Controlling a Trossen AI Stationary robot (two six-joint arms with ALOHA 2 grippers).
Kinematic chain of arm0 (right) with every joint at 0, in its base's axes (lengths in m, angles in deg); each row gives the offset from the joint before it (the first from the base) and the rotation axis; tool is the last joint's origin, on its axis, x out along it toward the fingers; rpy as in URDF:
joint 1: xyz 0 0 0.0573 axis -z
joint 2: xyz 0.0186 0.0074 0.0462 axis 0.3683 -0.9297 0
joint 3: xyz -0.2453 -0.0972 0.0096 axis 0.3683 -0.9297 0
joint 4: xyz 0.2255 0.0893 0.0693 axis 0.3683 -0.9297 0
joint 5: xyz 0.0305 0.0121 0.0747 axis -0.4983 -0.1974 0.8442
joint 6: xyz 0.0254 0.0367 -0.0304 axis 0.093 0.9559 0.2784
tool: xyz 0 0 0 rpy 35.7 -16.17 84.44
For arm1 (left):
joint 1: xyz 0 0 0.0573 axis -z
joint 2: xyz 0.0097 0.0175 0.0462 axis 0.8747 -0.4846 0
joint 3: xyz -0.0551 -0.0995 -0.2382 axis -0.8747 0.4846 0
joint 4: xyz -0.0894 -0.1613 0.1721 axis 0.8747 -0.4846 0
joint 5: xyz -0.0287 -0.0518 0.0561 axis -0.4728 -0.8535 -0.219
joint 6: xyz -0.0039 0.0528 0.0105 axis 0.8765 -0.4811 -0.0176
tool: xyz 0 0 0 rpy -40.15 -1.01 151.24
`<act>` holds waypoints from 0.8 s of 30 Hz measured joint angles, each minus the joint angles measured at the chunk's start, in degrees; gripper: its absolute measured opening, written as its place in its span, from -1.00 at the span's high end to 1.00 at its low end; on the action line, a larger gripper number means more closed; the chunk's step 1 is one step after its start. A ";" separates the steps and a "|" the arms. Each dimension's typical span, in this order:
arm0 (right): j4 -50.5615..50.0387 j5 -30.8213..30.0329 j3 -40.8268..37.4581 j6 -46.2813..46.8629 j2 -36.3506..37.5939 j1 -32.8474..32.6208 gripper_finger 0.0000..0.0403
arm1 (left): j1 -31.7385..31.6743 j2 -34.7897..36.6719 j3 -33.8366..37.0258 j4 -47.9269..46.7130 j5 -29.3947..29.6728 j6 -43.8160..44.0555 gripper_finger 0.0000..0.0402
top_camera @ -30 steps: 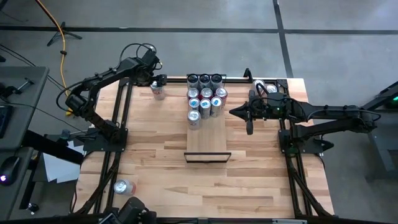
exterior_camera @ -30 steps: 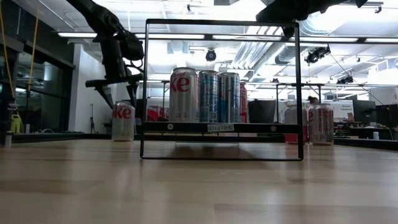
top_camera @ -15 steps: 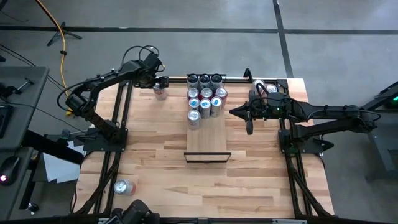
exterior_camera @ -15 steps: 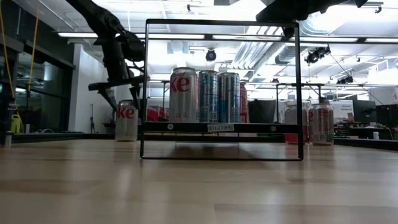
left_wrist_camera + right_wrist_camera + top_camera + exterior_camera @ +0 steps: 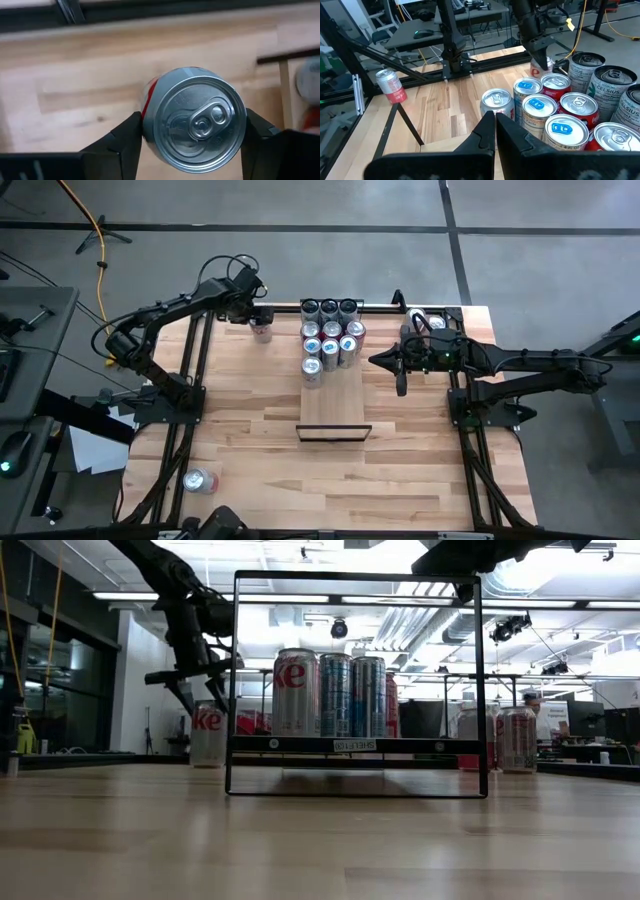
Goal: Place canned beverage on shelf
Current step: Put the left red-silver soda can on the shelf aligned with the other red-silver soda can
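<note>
From above, my left gripper (image 5: 261, 318) is at the far left part of the table (image 5: 250, 450), over a silver and red can (image 5: 262, 330) that stands upright on the wood. This can is just beside the shelf (image 5: 335, 405), not on it. The shelf is the long pale board in the middle, and a bunch of cans (image 5: 331, 337) stands at its far end. My right gripper (image 5: 401, 383) hangs beside the shelf on the other side, with its fingers pressed together and nothing in them. One more can (image 5: 200, 480) stands upright near the front left corner.

From table height, my left gripper (image 5: 205, 690) comes down onto the top of the can (image 5: 208, 732), left of the black frame (image 5: 355, 685).

In my left wrist view, the can (image 5: 194, 120) sits between my two fingers (image 5: 125, 145). They are right at its sides, but I cannot tell if they squeeze it.

In my right wrist view, my fingers (image 5: 492, 132) are closed tight, pointing at the cans on the shelf.
</note>
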State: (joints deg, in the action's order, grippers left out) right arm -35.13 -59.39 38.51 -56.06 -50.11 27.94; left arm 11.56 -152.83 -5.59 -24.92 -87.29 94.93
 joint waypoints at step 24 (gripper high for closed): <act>0.00 0.07 0.00 2.53 0.00 0.00 1.00 | 17.82 34.09 0.03 -4.30 -10.41 2.63 0.09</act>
State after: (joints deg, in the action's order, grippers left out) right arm -35.13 -59.33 38.51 -53.53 -50.11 27.94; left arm 29.39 -118.74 -5.56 -29.23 -97.70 97.56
